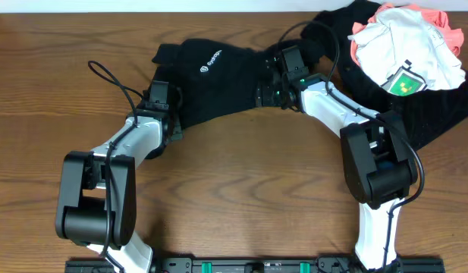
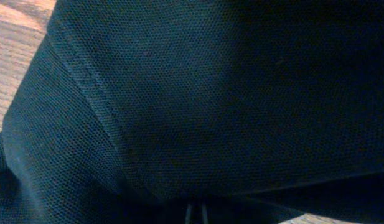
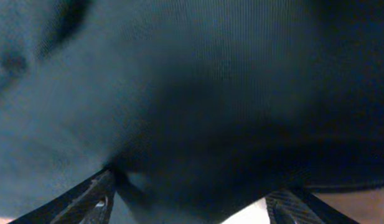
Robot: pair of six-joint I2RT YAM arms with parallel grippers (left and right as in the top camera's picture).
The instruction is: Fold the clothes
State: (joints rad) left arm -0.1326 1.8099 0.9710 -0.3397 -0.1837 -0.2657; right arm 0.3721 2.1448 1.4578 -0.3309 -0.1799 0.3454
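Observation:
A black shirt [image 1: 218, 80] with a small white logo [image 1: 211, 62] lies spread across the far middle of the table. At its lower left edge sits my left gripper [image 1: 171, 115]. In the left wrist view black cloth [image 2: 198, 93] fills the frame and the gripper [image 2: 196, 214] is shut on it. My right gripper [image 1: 267, 85] rests on the shirt's right side. In the right wrist view its fingers [image 3: 95, 199] stand wide apart, open, with a bunch of black fabric [image 3: 198, 124] between them. More clothes lie piled at the far right.
The pile at the far right holds a white garment with green print [image 1: 404, 49] and a coral-pink one [image 1: 446, 19], both on top of more black fabric [image 1: 438, 106]. The wooden table [image 1: 241, 189] is bare in front of the shirt, between the two arms.

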